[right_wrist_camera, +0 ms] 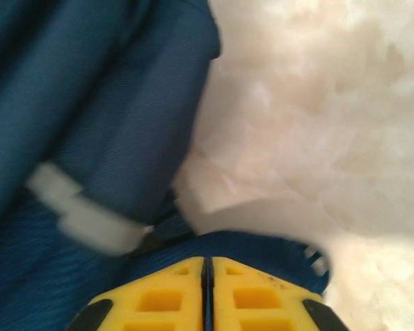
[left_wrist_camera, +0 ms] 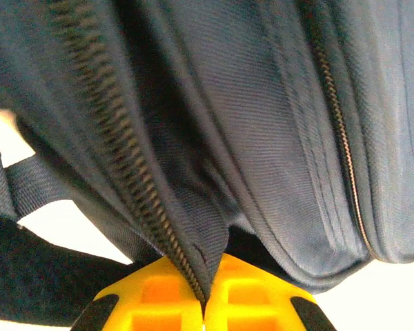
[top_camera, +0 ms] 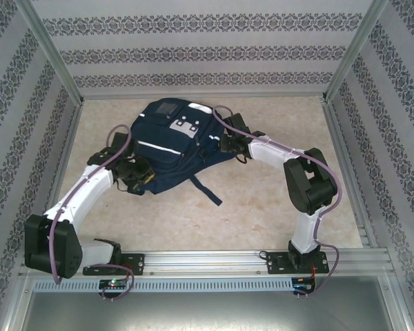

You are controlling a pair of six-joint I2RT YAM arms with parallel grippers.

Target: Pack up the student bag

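Note:
The student bag (top_camera: 172,138), navy with white stripes and light-grey patches, lies flat in the middle of the table. My left gripper (top_camera: 141,176) is at its near left edge. In the left wrist view that gripper (left_wrist_camera: 205,303) is shut on a fold of the bag's fabric (left_wrist_camera: 193,227) right beside a zipper (left_wrist_camera: 124,158). My right gripper (top_camera: 228,143) is at the bag's right side. In the right wrist view its yellow fingers (right_wrist_camera: 207,276) stand almost together with a navy strap (right_wrist_camera: 262,248) just beyond their tips.
A loose navy strap (top_camera: 207,189) trails from the bag toward the near side over the beige table (top_camera: 262,200). Patterned walls with metal posts close in the left, right and back. A metal rail (top_camera: 214,258) carries both arm bases along the near edge.

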